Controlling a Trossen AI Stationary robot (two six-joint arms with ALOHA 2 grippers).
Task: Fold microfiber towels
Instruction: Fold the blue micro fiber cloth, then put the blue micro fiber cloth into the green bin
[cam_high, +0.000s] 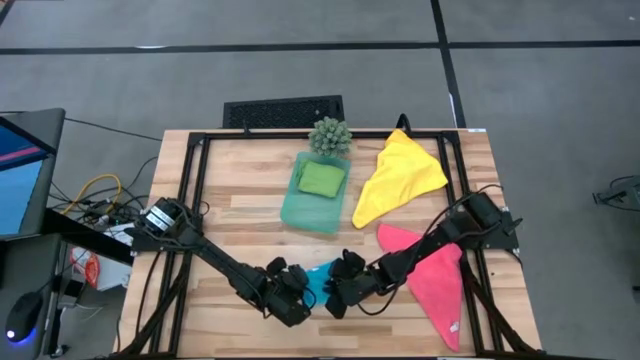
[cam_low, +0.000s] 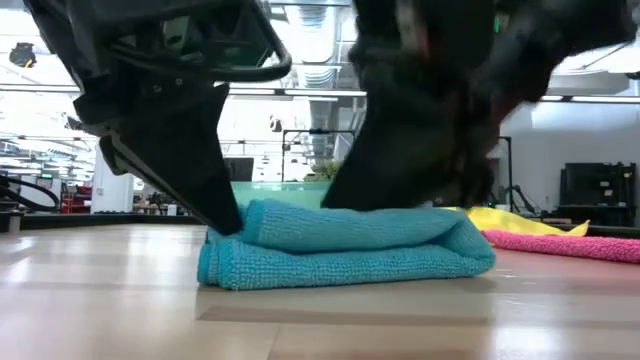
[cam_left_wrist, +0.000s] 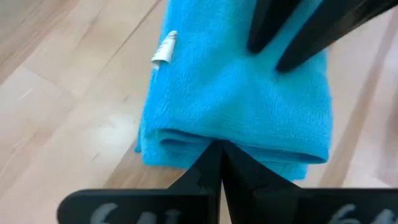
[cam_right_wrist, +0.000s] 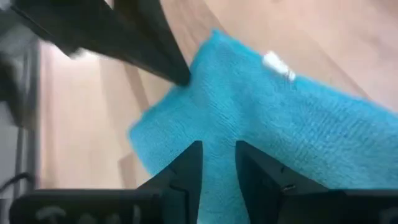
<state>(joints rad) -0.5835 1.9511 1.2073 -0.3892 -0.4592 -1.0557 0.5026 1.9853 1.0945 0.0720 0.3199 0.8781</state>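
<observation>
The bright blue towel (cam_high: 318, 282) lies folded in several layers on the table near its front edge, between my two grippers; it also shows in the low view (cam_low: 345, 245). My left gripper (cam_left_wrist: 216, 148) is shut, its tips at the towel's left folded end. My right gripper (cam_right_wrist: 219, 149) stands over the towel's right part, fingers a narrow gap apart. The lime green towel (cam_high: 320, 178) lies folded in the teal tray (cam_high: 292, 212). The yellow towel (cam_high: 398, 175) and the hot pink towel (cam_high: 437, 278) lie loose on the table's right side. My left gripper touches the blue towel's rounded folded end (cam_left_wrist: 205, 138) with its shut fingertips, coming slanting down from the table's left. The towel lies flat on the table. My right gripper rests its fingertips (cam_left_wrist: 277, 62) on the towel's top layer (cam_right_wrist: 217, 134), slanting down from the right. Whether cloth is nipped between them, I cannot tell.
A small spiky green plant (cam_high: 330, 135) stands at the far edge behind the tray. A black frame (cam_high: 200, 180) runs around the tabletop. Bare wood shows at the table's left half (cam_high: 240, 200). A white label (cam_left_wrist: 165, 48) sticks out of the blue towel.
</observation>
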